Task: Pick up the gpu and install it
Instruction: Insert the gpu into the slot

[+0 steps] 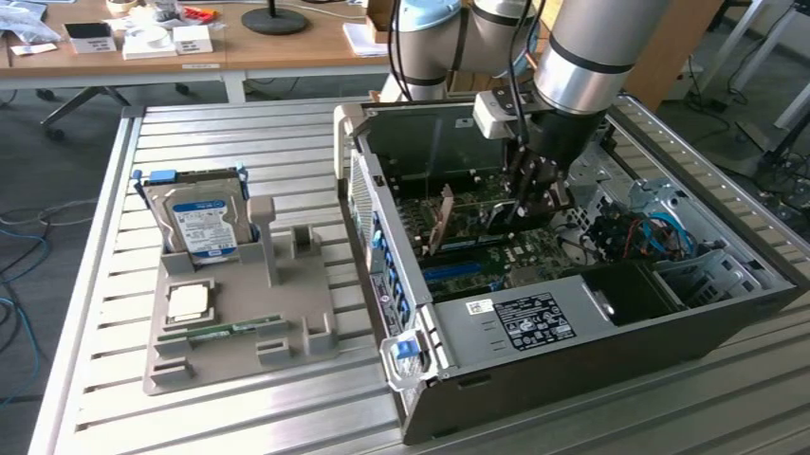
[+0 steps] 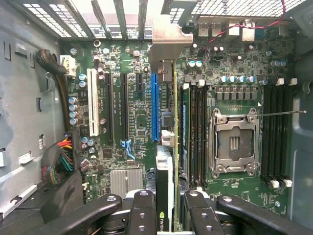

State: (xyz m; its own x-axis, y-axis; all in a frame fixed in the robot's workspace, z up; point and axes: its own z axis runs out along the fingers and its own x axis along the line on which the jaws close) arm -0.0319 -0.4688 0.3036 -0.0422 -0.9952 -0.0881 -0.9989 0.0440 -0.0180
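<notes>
Exterior view first: the open PC case (image 1: 570, 360) lies on its side on the slatted metal table (image 1: 101, 284), and the arm reaches down into it from above. The gripper (image 1: 532, 204) is deep inside, over the motherboard, with the gpu (image 1: 481, 216) pinched at one end. The card stands on edge and the rest of it points toward the exterior view's left, at the vented case wall. Further to the exterior view's left sits a grey parts holder (image 1: 241, 313). The blue-label hard drive (image 1: 196, 223) stands upright in it, a square cpu chip (image 1: 190, 301) lies flat, and a green memory stick (image 1: 234, 329) is just in front of the chip. All of that is well apart from the gripper.

Wrist view: this one looks down on the motherboard (image 2: 137, 122). The black fingers (image 2: 142, 210) are clamped on the gpu (image 2: 165, 169), one on each side. You see the card edge-on as a thin line, with its pale metal bracket (image 2: 166, 44) at the far end by the rear slot openings. It runs between the long blue slot (image 2: 154, 105) and the black memory slots (image 2: 195, 132), just beside the blue one. Can't tell if its edge is actually in a slot or just above the board. The cpu socket (image 2: 234, 142) is past the memory slots, and a white slot (image 2: 92, 103) is out on the blue slot's other side
</notes>
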